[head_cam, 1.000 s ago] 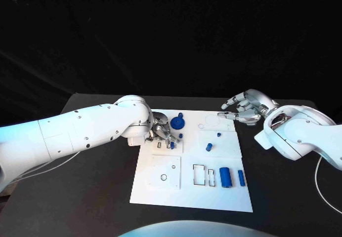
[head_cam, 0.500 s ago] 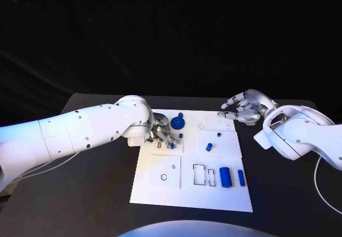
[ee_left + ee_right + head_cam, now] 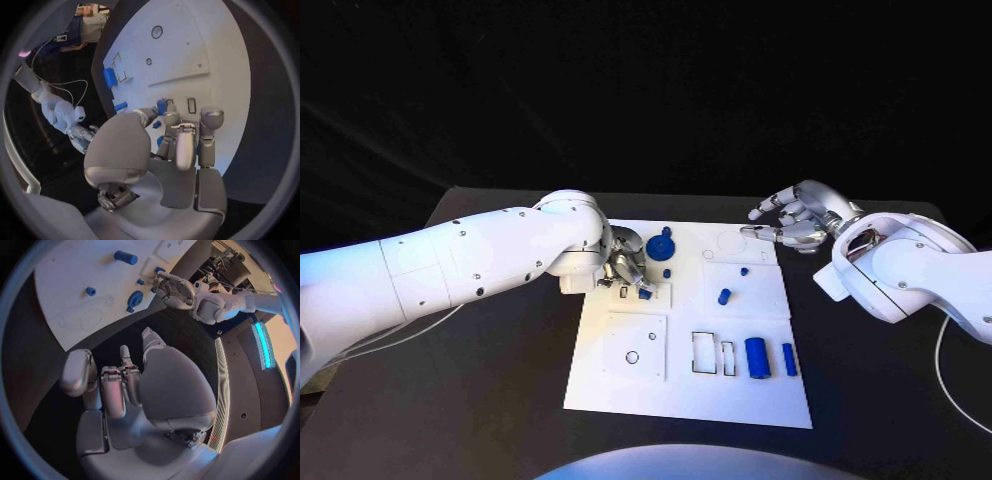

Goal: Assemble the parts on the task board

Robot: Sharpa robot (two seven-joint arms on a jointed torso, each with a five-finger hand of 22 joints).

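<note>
Looking at the task board [image 3: 687, 400], this job seems barely started. Most blue parts lie loose: a long cylinder [image 3: 756, 358] and a slimmer bar [image 3: 789, 360] beside empty rectangular slots, a short peg [image 3: 723, 296] mid-board, and a round knob piece [image 3: 659, 246] near the far edge. The left hand [image 3: 625, 270] hovers low over the board's upper-left recess, fingers curled around a small blue piece [image 3: 161, 106], apparently pinching it, probably seating it. The right hand [image 3: 795, 222] floats off the board's far right corner, fingers spread, holding nothing. Pretty much everything's left, I'd guess.
</note>
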